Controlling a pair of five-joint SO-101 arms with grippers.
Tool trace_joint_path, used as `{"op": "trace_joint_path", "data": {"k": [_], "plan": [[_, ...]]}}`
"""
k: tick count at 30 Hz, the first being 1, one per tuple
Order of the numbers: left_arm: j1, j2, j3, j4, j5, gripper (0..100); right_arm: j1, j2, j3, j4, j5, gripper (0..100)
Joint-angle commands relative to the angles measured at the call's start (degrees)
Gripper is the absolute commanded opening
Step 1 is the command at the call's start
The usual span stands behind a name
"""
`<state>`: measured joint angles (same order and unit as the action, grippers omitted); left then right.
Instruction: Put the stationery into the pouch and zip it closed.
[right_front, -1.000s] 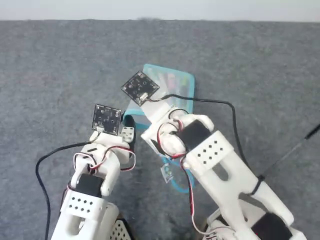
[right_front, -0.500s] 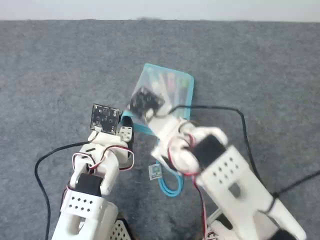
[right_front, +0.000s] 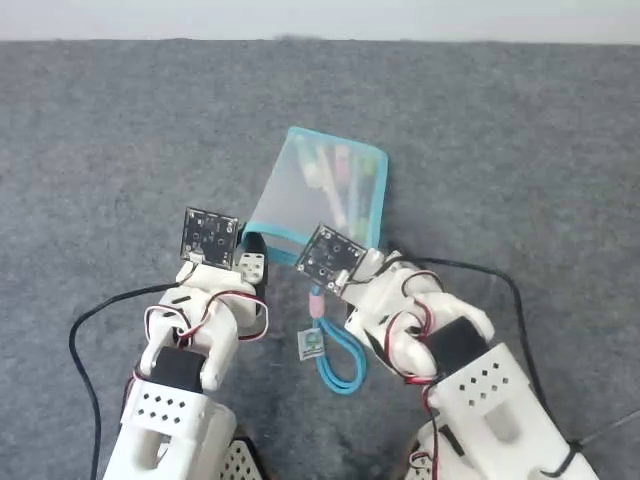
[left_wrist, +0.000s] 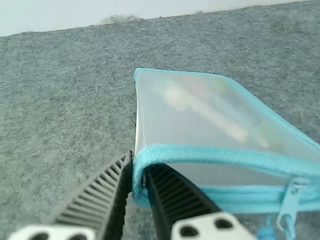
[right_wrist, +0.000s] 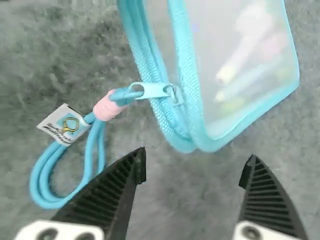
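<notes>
The translucent pouch (right_front: 325, 190) with turquoise trim lies on the grey mat, with pens (right_front: 335, 180) inside it. My left gripper (left_wrist: 138, 182) is shut on the pouch's (left_wrist: 215, 125) near corner at the zip edge, also seen from above as the left gripper (right_front: 257, 250). The zip pull (right_wrist: 150, 91) sits at the other end of the zip line, with a turquoise cord loop (right_wrist: 62, 170) and a small tag (right_wrist: 62, 125) trailing from it. My right gripper (right_wrist: 195, 160) hangs open just short of that pouch corner (right_wrist: 197, 142), touching nothing. The pens (right_wrist: 240, 60) show through the pouch wall.
Grey mat (right_front: 520, 150) surrounds the pouch on all sides, with free room to the left, right and behind it. The cord loop (right_front: 335, 360) and tag (right_front: 311, 345) lie on the mat between the two arms. A black cable (right_front: 500, 285) runs along the right arm.
My right arm has drawn back from over the pouch toward the near edge, uncovering the pouch, zip pull and cord. The left gripper has kept its hold on the corner.
</notes>
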<state>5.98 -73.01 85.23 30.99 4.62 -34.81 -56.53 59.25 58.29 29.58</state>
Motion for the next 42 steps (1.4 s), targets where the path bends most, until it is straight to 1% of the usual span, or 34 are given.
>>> {"op": "trace_joint_path", "data": {"k": [1,3,6,8,14,19,25,27,29,32,37,40,42], "plan": [[-0.6,-0.6,-2.0,-1.4,-1.1,1,0.8,-1.8,0.1,-3.6,2.1,30.0],[-0.6,-0.6,-2.0,-1.4,-1.1,1,0.8,-1.7,0.1,-4.7,2.3,30.0],[-0.5,-0.6,-2.0,-1.4,-1.1,1,0.7,-1.2,0.2,-5.1,5.2,29.9],[-0.5,-0.6,-2.0,-1.4,-1.1,1,0.7,0.8,-0.1,-5.1,5.7,29.9],[-0.5,-0.6,-2.0,-1.4,-1.1,1,1.0,9.4,-0.8,-11.6,5.5,29.7],[-0.5,-0.6,-1.9,-1.4,-1.1,1,1.1,15.2,-5.7,-12.3,5.5,29.6],[-0.5,-0.6,-1.9,-1.4,-1.1,1,0.8,18.2,-8.5,-12.3,5.4,29.4],[-0.4,-0.6,-1.9,-1.5,-1.1,1,0.7,18.2,-8.5,-12.3,5.4,25.5],[-0.4,-0.6,-1.9,-1.5,-1.1,1,0.7,18.3,-8.5,-12.3,5.1,19.2],[-0.4,-0.6,-1.9,-1.6,-1.1,1,0.8,18.7,-8.5,-12.7,2.1,12.5],[-0.4,-0.6,-1.9,-1.5,-1.1,1,1.0,18.2,-8.5,-12.7,1.3,7.2],[-0.4,-0.6,-1.9,-1.5,-1.1,1,1.1,18.2,-8.5,-12.7,1.3,0.7],[-0.4,-0.6,-1.8,-1.6,-1.1,1,1.1,18.2,-8.5,-12.7,1.2,1.0]]}}
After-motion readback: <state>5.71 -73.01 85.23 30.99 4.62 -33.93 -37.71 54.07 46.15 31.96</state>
